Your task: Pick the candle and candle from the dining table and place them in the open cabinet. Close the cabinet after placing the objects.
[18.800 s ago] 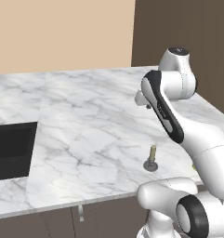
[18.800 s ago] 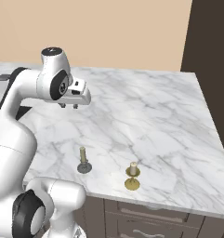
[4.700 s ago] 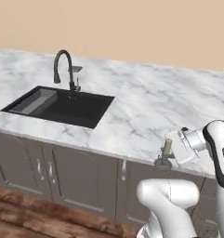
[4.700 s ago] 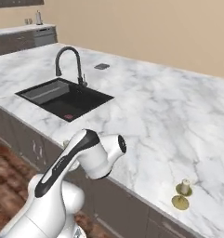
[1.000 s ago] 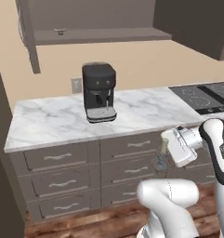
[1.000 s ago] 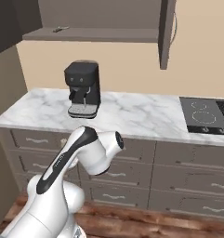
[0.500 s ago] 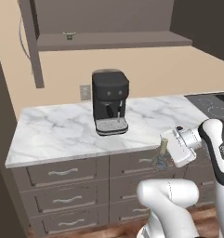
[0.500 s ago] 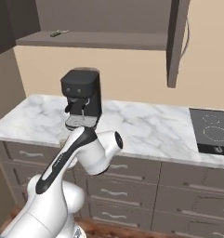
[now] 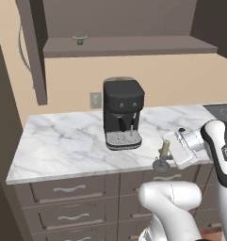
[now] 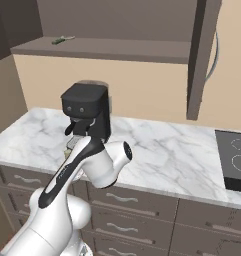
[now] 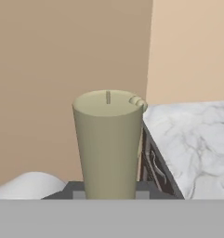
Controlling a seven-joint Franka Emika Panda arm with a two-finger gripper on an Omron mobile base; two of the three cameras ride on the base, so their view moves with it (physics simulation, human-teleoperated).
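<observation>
- Now that the base has swung round from the sink side of the dining table, both base views have shifted whole and face a wall run of units; that is camera travel, not things moving.
- At ten o'clock in the left base view, the open cabinet (image 9: 119,46) shows its inner shelf, with a small green item (image 9: 79,41) on it and the door (image 9: 32,52) standing out at the left.
- Below it, near the middle, a black coffee machine (image 9: 123,120) stands on the marble worktop (image 9: 63,146) over silver-handled drawers (image 9: 68,189).
- At four o'clock in that view, the hand (image 9: 167,153) is clamped on the candle (image 9: 165,149), olive-beige on its dark dish base, carried upright in front of the worktop's edge and well below the shelf.
- Seen from the hand view, the candle (image 11: 108,144) stands between the fingertips.
- Judging from this, the carry is nearly over: the lift to the shelf comes next, and the second candle and the door remain to be dealt with.
</observation>
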